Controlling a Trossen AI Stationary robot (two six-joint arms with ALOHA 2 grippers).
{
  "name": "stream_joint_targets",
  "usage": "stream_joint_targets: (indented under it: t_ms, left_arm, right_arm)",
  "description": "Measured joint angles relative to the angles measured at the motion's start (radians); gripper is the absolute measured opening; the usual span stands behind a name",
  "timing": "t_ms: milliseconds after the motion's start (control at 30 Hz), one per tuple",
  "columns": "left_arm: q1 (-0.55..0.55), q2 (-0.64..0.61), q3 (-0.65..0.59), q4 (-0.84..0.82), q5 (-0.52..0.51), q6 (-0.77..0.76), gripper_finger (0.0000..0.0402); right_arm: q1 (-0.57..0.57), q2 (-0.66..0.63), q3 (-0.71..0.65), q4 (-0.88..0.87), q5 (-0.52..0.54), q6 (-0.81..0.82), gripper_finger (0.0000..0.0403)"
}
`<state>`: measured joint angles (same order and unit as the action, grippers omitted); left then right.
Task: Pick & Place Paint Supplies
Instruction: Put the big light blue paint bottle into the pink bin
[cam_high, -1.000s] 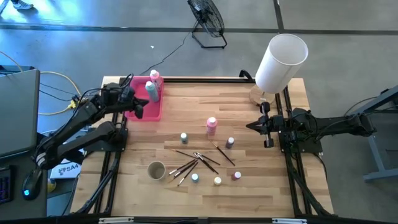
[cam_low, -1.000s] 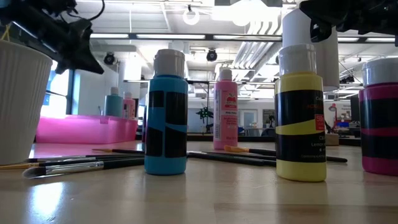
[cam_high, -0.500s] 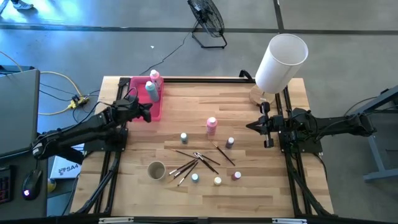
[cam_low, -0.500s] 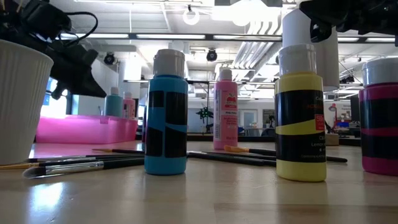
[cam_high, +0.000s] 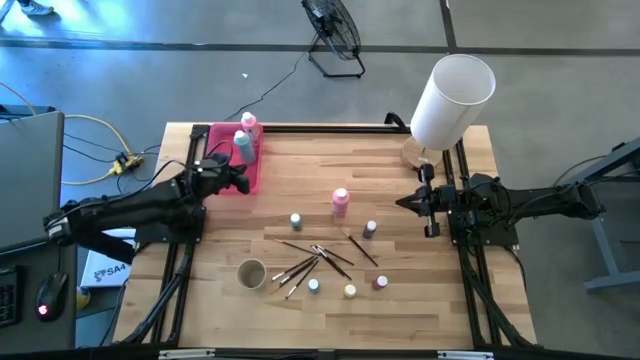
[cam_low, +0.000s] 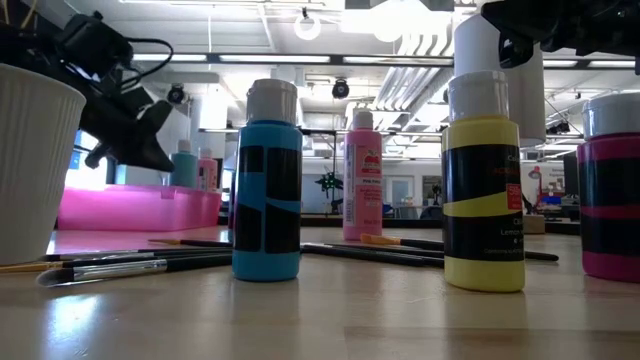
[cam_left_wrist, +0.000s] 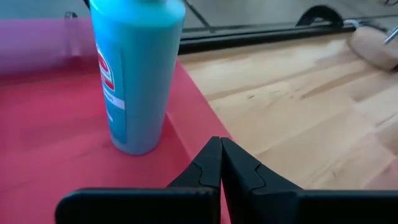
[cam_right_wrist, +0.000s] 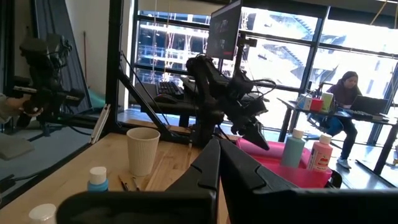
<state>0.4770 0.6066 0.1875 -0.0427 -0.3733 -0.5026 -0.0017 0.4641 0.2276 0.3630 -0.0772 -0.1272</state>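
Room: I see a grey concrete floor around the wooden table (cam_high: 420, 300), with a black floor fan (cam_high: 333, 32) beyond its far edge.
Table edges: black rails run down both sides; the white lampshade (cam_high: 452, 98) fills the far right corner and the pink tray (cam_high: 222, 135) sits at the far left corner.
Left pincer (cam_high: 241, 181): shut tight, gripping nothing, poised over the tray's near right edge; in my left wrist view the closed tips (cam_left_wrist: 219, 163) sit just beside the teal squeeze bottle (cam_left_wrist: 136, 68).
Right pincer (cam_high: 404, 202): shut and empty, parked by the right rail, pointing inward over bare wood.
In the tray: the teal bottle and a pink squeeze bottle (cam_high: 249, 123) stand upright near the tray's far right corner.
Mid table: a second pink squeeze bottle (cam_high: 341, 201) stands alone, upright.
Brushes (cam_high: 312, 258): a loose crossed scatter just nearer than the pink bottle, with a white paper cup (cam_high: 251, 272) to their left.
Paint pots: five small ones ring the brushes, at (cam_high: 296, 220), (cam_high: 370, 229), (cam_high: 313, 286), (cam_high: 350, 291) and (cam_high: 381, 283).
Open room: bare wood lies between the tray and the lampshade, and along the whole near edge of the table.
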Motion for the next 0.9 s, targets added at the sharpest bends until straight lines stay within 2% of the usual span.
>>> stream_joint_targets:
  t_ms: [133, 367, 533, 667, 900]
  left_arm:
    - [0.000, 0.081, 0.000, 0.023, -0.022, -0.009, 0.0000]
    - [0.000, 0.176, 0.000, 0.164, -0.038, 0.009, 0.0000]
    - [0.001, 0.236, 0.018, 0.168, -0.053, 0.016, 0.0000]
    - [0.001, 0.275, 0.030, 0.172, -0.106, 0.028, 0.0000]
    - [0.001, 0.289, 0.031, 0.178, -0.163, 0.050, 0.0000]
  right_arm:
    - [0.000, 0.000, 0.000, 0.000, 0.000, 0.000, 0.0003]
    - [0.000, 0.000, 0.000, 0.000, 0.000, 0.000, 0.0003]
    - [0.000, 0.000, 0.000, -0.001, 0.000, 0.000, 0.0003]
    - [0.000, 0.000, 0.000, -0.004, 0.000, 0.000, 0.0003]
    - [0.000, 0.000, 0.000, -0.008, 0.000, 0.000, 0.0003]
